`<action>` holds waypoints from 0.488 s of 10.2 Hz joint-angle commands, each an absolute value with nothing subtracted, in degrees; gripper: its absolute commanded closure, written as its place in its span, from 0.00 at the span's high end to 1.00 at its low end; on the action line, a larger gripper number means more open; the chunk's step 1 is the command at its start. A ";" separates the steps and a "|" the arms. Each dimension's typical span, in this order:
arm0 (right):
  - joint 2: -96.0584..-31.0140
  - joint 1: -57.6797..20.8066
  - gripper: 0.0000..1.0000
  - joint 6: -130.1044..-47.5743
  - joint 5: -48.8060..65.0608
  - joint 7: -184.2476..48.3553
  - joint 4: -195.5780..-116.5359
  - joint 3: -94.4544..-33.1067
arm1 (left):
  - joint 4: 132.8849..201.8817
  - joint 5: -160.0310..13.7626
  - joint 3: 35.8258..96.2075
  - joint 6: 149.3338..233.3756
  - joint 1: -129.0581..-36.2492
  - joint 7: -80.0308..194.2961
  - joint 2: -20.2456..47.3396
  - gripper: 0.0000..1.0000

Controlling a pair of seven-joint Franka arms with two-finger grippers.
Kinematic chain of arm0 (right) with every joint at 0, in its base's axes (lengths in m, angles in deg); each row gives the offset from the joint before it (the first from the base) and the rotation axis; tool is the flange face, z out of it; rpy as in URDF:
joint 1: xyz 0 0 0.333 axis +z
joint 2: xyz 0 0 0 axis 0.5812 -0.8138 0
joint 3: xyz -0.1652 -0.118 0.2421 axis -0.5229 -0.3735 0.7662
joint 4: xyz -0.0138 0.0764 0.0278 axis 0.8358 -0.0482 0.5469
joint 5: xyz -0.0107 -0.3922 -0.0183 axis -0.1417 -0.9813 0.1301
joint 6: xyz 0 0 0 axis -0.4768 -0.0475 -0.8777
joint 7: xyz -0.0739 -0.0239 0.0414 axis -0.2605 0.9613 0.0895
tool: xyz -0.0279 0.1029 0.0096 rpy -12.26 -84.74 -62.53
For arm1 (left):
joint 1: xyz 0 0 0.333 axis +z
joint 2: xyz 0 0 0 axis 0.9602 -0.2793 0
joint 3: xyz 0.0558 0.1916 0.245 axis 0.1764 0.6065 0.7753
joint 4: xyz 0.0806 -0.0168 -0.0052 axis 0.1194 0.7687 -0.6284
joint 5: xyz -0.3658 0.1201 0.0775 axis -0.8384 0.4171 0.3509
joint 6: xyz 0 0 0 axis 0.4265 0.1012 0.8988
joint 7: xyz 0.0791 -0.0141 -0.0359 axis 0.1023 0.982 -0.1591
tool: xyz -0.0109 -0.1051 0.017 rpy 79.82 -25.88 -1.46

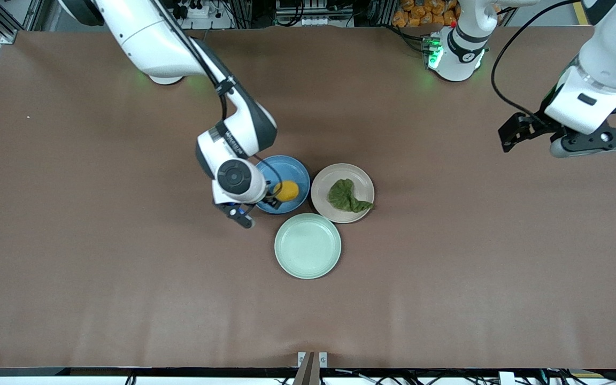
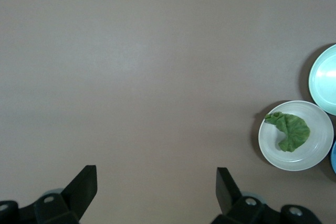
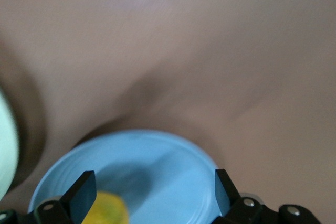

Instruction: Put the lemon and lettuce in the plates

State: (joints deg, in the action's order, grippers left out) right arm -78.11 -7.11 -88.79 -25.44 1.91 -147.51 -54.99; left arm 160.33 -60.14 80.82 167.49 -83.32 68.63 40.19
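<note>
The lemon [image 1: 287, 191] lies in the blue plate [image 1: 286, 167]. My right gripper [image 1: 259, 210] is open low over that plate's edge toward the right arm's end. In the right wrist view the lemon [image 3: 105, 209] sits just inside one finger, untouched by the other, with my right gripper [image 3: 152, 198] spread wide over the blue plate [image 3: 157, 166]. The lettuce [image 1: 346, 195] lies on the beige-pink plate [image 1: 340, 174] beside the blue one. My left gripper [image 1: 601, 139] is open and empty, high over bare table at the left arm's end. The left wrist view shows my left gripper [image 2: 156, 187], the lettuce [image 2: 290, 131] and its plate [image 2: 315, 156].
A pale mint-green plate [image 1: 308, 245] stands empty, nearer to the front camera than the other two plates and touching close to both. It also shows in the left wrist view [image 2: 325, 77]. The brown table [image 1: 126, 267] spreads wide around the plates.
</note>
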 commanded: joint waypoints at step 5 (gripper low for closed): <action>-75.93 -21.88 1.00 -87.21 -27.05 -25.77 -150.99 -54.46 | 161.28 -59.84 80.39 164.72 -82.30 65.98 43.56 1.00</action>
